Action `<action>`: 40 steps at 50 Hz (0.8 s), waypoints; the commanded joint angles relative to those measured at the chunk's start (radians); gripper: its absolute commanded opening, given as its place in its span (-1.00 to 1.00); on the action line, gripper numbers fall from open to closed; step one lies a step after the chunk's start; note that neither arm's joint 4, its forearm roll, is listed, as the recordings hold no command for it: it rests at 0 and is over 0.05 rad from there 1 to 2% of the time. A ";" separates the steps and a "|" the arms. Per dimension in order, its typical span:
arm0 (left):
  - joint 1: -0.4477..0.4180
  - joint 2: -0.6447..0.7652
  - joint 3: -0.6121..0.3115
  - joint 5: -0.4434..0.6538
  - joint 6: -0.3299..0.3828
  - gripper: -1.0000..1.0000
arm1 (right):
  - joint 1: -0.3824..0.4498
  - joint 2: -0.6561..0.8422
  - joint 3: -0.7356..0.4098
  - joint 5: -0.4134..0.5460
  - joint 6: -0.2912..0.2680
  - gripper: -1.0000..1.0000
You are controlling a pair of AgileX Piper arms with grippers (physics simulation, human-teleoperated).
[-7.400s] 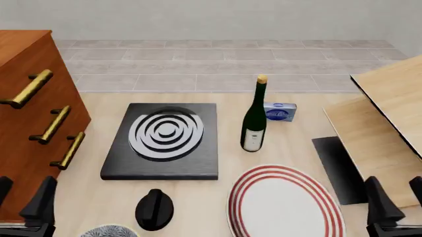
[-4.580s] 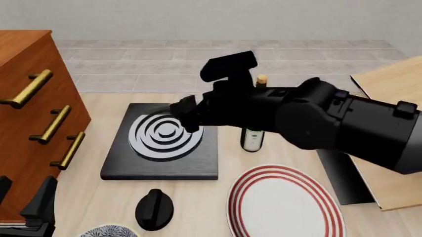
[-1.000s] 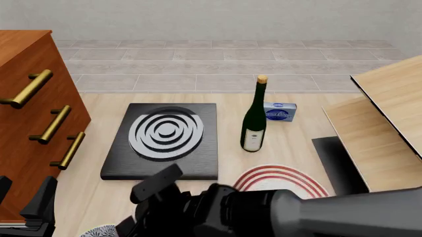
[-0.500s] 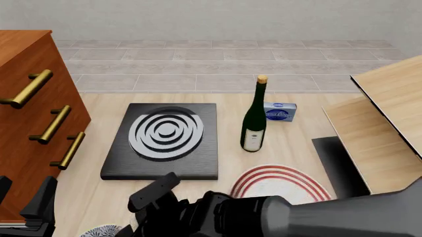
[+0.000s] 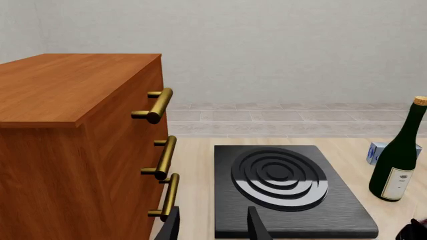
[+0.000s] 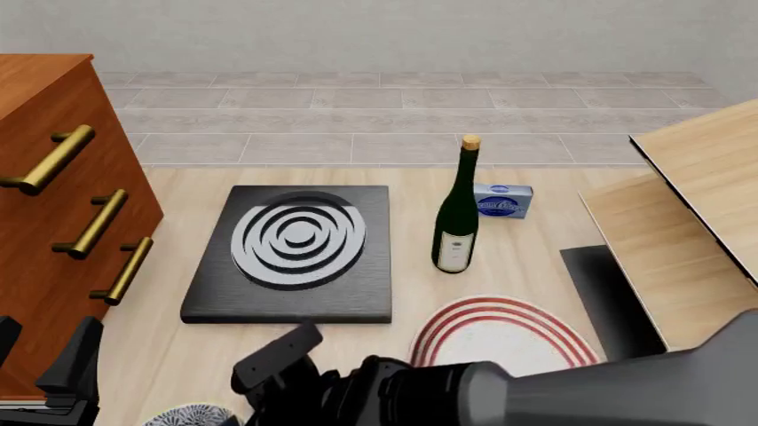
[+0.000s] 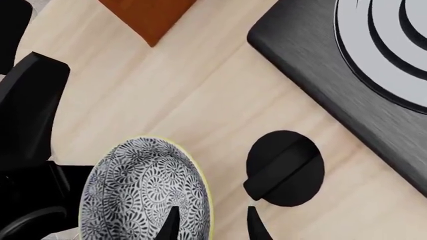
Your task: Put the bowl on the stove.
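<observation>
The blue-and-white floral bowl (image 7: 143,190) sits on the table near its front left; only a sliver of it (image 6: 190,415) shows in the front view. My right gripper (image 7: 212,227) is open and just above it, with one finger over the bowl's rim and the other outside it. The right arm (image 6: 414,390) hides that gripper in the front view. The black stove (image 6: 290,253) with grey-white rings lies beyond it and also shows in both wrist views (image 7: 347,75) (image 5: 287,190). My left gripper (image 5: 215,230) is open and empty, low at the front left.
A black oval knob (image 7: 283,167) lies between bowl and stove. A wooden dresser (image 6: 59,204) with brass handles stands at the left. A green bottle (image 6: 456,209), a blue box (image 6: 503,202) and a red-ringed plate (image 6: 503,328) are to the right.
</observation>
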 commanded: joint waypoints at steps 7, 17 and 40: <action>0.000 0.000 0.000 0.000 0.000 1.00 | 0.011 0.020 0.008 -0.012 0.015 1.00; 0.000 0.000 0.000 0.000 0.000 1.00 | 0.020 0.035 0.017 -0.028 0.028 1.00; 0.000 0.000 0.000 0.000 0.000 1.00 | 0.024 0.045 0.024 -0.035 0.047 1.00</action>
